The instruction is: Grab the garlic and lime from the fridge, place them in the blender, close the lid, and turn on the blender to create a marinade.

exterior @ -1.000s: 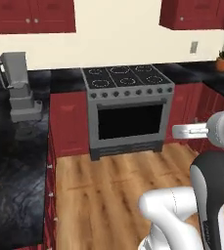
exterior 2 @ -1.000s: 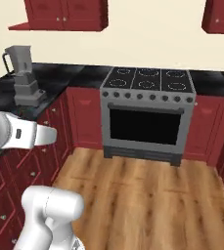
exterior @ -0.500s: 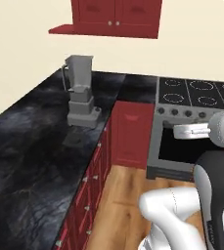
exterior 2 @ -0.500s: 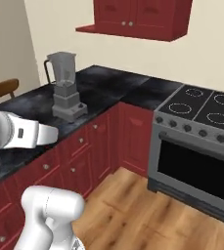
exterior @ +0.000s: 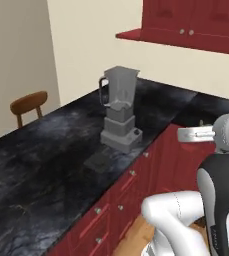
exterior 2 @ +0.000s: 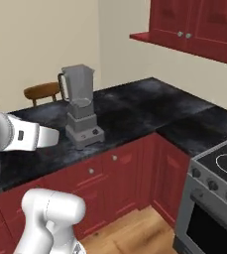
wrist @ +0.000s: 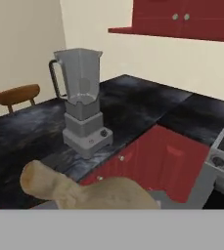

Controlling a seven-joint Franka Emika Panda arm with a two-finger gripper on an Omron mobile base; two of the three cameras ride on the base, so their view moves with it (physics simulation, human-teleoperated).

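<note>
dark marbled counter point(exterior: 46, 165) runs under red cabinets point(exterior 2: 194, 25), and the blender point(wrist: 82, 105) stands on it with its jar open at the top. its lid point(exterior: 97, 161) lies flat on the counter just beside the base. my hand holds the tan garlic point(wrist: 79, 190), fingers clamped on it, short of the blender.

The blender point(exterior: 119, 111) has a translucent grey jar like smooth plastic and a matt grey base. The counter point(exterior: 46, 170) is black stone with pale marbling and a dull sheen. The cabinets point(exterior 2: 130, 168) are dark red, smooth and satin, with small metal knobs. The chair point(exterior: 28, 104) looks like brown polished wood. The garlic point(wrist: 74, 190) is tan, matt and lumpy. The stove point(exterior 2: 216, 193) is grey metal. The floor point(exterior 2: 135, 238) is wood planks.
</note>
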